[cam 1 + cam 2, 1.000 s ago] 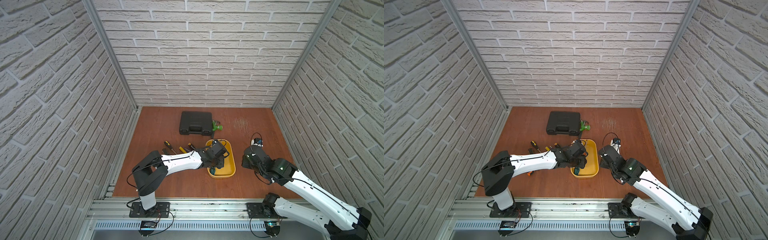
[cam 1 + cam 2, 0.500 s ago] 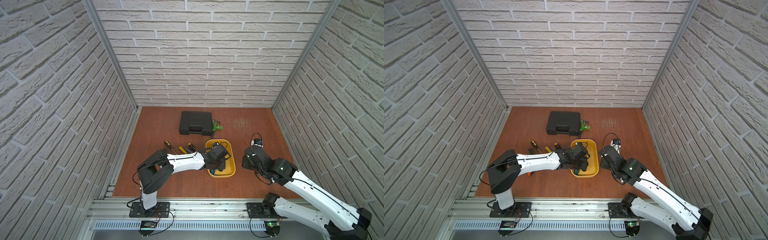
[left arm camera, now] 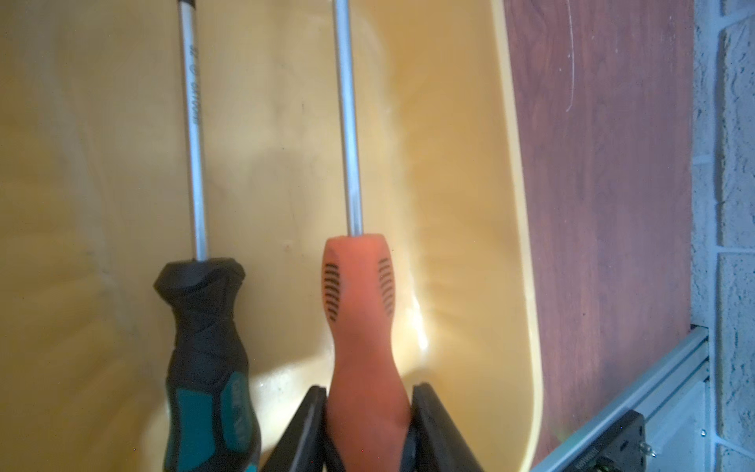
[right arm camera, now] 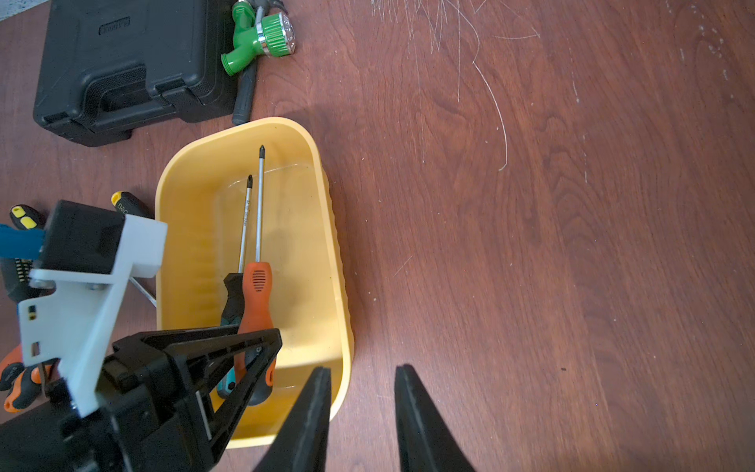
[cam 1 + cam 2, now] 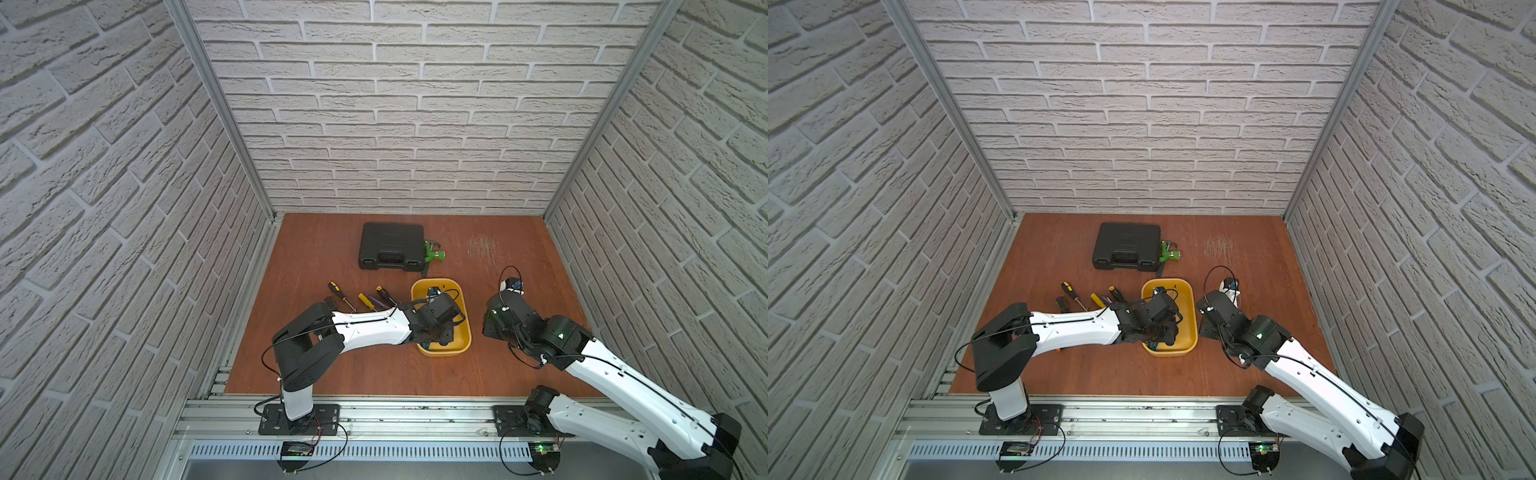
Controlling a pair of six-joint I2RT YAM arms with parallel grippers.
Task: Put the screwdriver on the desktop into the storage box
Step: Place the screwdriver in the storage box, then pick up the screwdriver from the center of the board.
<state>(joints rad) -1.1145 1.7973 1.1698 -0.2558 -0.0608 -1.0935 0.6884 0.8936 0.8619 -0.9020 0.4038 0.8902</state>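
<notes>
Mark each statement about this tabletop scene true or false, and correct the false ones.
1. Two screwdrivers lie inside the yellow plastic storage box. True.
2. The black latched tool case stands open. False: it is closed.
3. The right gripper holds a screwdriver. False: its jaws are apart and empty.
4. The orange-handled screwdriver sits between the left gripper's jaws. True.
5. No screwdriver remains on the reddish-brown wooden desktop. False: several others lie beside the box.

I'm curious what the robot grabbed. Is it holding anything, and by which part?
The left gripper holds the orange screwdriver by its handle's thick end, inside the storage box. The right gripper holds nothing.
</notes>
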